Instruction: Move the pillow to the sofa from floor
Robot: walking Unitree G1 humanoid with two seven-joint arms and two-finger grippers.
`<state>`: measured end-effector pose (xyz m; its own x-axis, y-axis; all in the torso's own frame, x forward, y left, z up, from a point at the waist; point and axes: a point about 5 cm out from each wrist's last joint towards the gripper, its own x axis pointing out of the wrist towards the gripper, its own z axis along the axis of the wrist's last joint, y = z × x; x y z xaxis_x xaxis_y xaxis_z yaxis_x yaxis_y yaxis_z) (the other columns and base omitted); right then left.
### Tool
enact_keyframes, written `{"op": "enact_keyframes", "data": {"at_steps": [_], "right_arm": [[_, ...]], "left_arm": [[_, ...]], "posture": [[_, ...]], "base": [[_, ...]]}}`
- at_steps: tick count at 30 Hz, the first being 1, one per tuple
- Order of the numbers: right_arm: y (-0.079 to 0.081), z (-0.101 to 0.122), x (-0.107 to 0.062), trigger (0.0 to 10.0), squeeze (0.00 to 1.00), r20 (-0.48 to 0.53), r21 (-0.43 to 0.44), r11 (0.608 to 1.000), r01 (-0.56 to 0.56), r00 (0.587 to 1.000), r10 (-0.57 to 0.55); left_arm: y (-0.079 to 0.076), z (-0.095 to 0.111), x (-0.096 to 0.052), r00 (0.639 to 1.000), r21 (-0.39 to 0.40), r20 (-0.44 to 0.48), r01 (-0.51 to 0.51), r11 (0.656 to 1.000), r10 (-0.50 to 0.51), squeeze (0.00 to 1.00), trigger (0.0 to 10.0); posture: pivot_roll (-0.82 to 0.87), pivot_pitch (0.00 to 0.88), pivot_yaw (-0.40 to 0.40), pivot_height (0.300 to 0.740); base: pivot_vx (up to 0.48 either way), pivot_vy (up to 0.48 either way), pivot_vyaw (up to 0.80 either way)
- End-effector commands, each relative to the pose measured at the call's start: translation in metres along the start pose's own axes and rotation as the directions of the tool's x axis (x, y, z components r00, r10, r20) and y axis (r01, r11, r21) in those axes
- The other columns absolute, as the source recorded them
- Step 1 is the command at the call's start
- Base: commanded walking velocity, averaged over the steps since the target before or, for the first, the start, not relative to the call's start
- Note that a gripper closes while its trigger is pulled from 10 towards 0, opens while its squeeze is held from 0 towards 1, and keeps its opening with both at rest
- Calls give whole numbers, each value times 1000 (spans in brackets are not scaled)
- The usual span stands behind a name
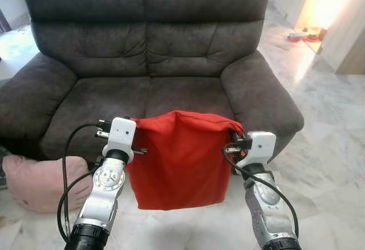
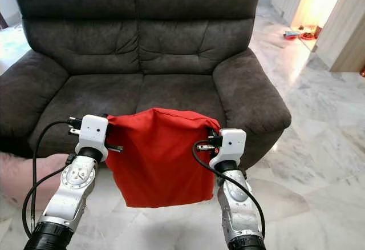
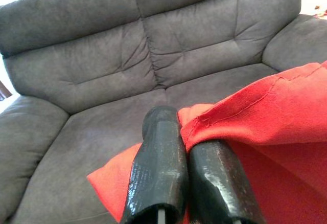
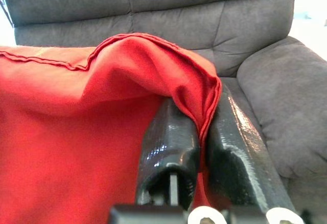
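- One dark grey sofa (image 1: 148,61) stands before me, with two seat cushions, two back cushions and two padded arms.
- One marble floor (image 1: 336,141) runs around it.
- One red pillow (image 1: 179,161) hangs in the air between my two arms, in front of the sofa's seat edge and off the floor, its top edge stretched from tool to tool.
- One pink cushion (image 1: 37,181) lies on the floor at my left, beside the sofa's arm.
- My left tool (image 3: 184,157) is clamped on the red pillow's left top corner.
- My right tool (image 4: 204,132) is clamped on its right top corner, cloth folded over between the fingers.
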<state>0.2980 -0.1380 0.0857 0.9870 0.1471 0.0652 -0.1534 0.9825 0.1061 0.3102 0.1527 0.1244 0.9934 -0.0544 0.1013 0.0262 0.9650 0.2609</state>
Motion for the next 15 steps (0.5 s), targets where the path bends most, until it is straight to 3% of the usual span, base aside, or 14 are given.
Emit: {"op": "enact_keyframes", "data": {"at_steps": [1,15], "right_arm": [[2,14,4,10000,0,69,-11,1000,-14,997,15],[2,17,6,10000,0,84,-18,1000,-14,996,16]], "left_arm": [[4,20,5,996,0,89,-20,1000,20,0,10000],[-3,25,3,992,23,126,19,1000,-22,0,10000]], "posture": [[145,0,-12,740],[149,0,-17,740]], "base": [[0,0,0],[0,0,0]]}}
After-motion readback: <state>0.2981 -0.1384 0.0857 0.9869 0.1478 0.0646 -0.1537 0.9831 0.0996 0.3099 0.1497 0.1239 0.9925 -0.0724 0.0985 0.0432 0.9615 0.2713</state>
